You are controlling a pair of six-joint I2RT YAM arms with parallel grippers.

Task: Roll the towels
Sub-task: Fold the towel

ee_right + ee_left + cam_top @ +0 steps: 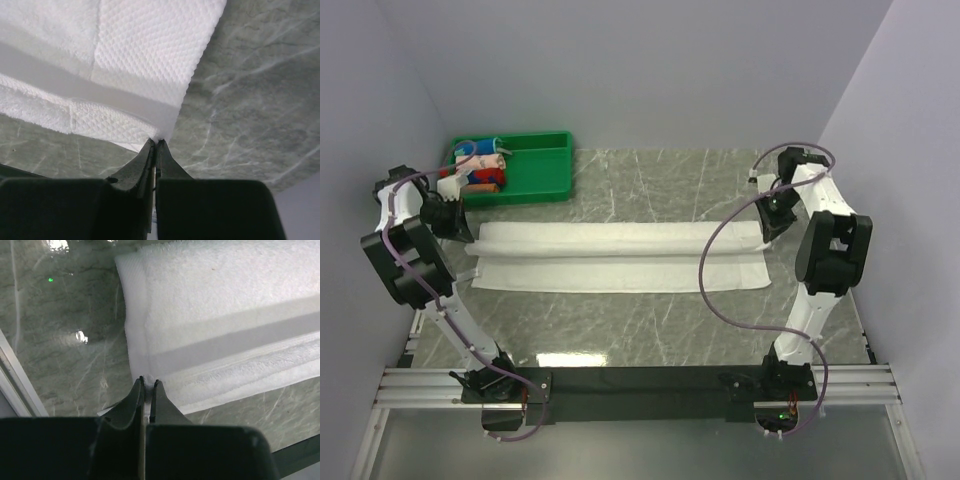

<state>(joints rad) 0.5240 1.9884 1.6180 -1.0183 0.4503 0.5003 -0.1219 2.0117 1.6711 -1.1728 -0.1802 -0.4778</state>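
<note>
One long white towel [620,255] lies across the marble table, folded lengthwise into a strip with a raised fold along its far half. My left gripper [470,238] is at its left end. In the left wrist view the jaws [148,382] are shut on a pinch of the towel's [225,315] short edge. My right gripper [765,238] is at the right end. In the right wrist view it [157,142] is shut on the towel's [140,50] corner, which rises off the table to the tips.
A green bin [545,185] stands at the back left, just behind the towel's left end, holding small colourful rolled cloths [480,165]. Grey walls close in on the left, right and back. A metal rail [640,385] carries both arm bases at the near edge.
</note>
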